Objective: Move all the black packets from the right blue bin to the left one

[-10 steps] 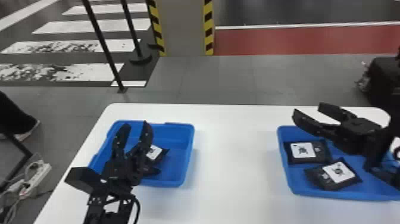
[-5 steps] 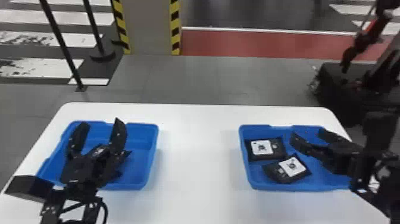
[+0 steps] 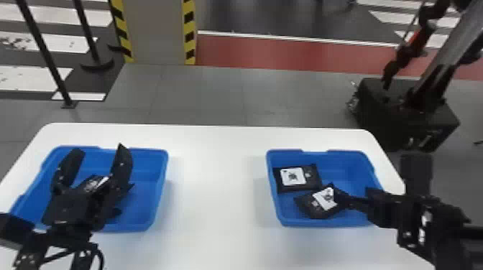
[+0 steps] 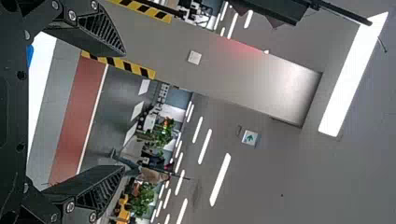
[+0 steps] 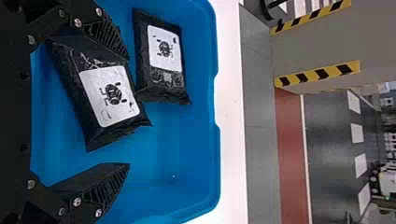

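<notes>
The right blue bin [image 3: 359, 172] holds two black packets with white labels: one [image 3: 309, 178] at its back left, another [image 3: 312, 209] nearer the front. My right gripper [image 3: 354, 201] is over the front packet. In the right wrist view, my right gripper [image 5: 128, 109] is open, one finger overlapping the nearer packet [image 5: 81, 112]; the farther packet [image 5: 163, 88] lies beside it. Above the left blue bin [image 3: 158, 186], my left gripper [image 3: 97, 154] stands open, partly hiding a black packet [image 3: 90, 182] inside. Its open fingers also appear in the left wrist view [image 4: 123, 109].
Both bins stand on a white table [image 3: 215, 201], with a wide stretch of tabletop between them. Beyond the table's back right corner, a black base [image 3: 406, 115] with another arm stands on the floor.
The head view has shifted, steadily rightward. My right gripper has come lower and nearer to the front packet in the right bin. The left gripper is still open over its bin.
</notes>
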Robot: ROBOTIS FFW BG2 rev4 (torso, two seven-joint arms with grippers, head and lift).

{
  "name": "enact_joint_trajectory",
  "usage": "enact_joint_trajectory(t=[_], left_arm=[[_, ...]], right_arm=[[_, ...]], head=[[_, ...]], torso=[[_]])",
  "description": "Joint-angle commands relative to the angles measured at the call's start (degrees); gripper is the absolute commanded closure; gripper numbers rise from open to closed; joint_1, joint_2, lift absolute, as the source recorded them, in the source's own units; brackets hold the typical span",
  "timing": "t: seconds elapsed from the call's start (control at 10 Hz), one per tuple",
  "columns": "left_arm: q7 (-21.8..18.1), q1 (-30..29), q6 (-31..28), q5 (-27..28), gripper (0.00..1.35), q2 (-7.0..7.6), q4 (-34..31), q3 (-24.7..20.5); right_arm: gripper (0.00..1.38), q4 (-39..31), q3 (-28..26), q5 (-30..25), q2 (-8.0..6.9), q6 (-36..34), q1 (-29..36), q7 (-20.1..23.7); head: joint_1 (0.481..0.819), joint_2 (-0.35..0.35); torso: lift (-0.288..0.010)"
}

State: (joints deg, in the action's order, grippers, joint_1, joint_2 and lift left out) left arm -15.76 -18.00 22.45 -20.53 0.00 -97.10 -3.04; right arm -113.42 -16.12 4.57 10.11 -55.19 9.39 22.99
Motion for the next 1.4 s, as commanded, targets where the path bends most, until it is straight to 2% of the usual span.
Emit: enact_joint_trajectory(t=[0.0,0.1,0.4,0.9,1.0,1.1,1.2,1.3], left_arm=[[-0.1,0.0,-1.1,0.5,0.18,-0.15,0.0,-0.2],[0.0,0.0,-1.6,0.8,0.18,-0.15,0.0,-0.2],[0.0,-0.4,-2.2,0.8,0.18,-0.15,0.0,-0.5],[-0.1,-1.0,-2.6,0.7,0.18,-0.15,-0.1,-0.8],[-0.1,-1.1,-2.8,0.6,0.18,-0.15,-0.1,-0.8],[0.0,-1.3,-3.0,0.6,0.18,-0.15,-0.1,-0.9],[-0.1,-1.4,-3.0,0.6,0.18,-0.15,-0.1,-1.1],[-0.1,-1.5,-2.9,0.4,0.18,-0.15,-0.1,-1.4]], right_arm=[[0.24,3.2,0.5,-1.2,0.0,-2.5,-2.4,0.1],[0.24,7.7,0.5,-1.7,0.09,-2.0,-4.8,1.2],[0.24,15.2,2.7,-2.1,0.09,-0.4,-9.5,2.1],[0.24,19.8,3.6,-1.5,0.0,-2.6,-12.1,1.8],[0.29,21.7,3.6,-1.7,0.09,-3.2,-13.3,1.8],[0.7,23.3,3.6,-1.5,0.18,-4.0,-14.5,1.9],[1.0,25.3,3.6,1.1,0.09,-3.9,-14.5,1.8],[1.12,25.5,3.5,2.7,0.18,-2.9,-13.5,1.8]], head=[[0.695,-0.116],[0.695,-0.119],[0.695,-0.117],[0.695,-0.091],[0.695,-0.092],[0.695,-0.092],[0.695,-0.092],[0.695,-0.09]], torso=[[-0.11],[-0.11],[-0.11],[-0.11],[-0.11],[-0.11],[-0.11],[-0.11]])
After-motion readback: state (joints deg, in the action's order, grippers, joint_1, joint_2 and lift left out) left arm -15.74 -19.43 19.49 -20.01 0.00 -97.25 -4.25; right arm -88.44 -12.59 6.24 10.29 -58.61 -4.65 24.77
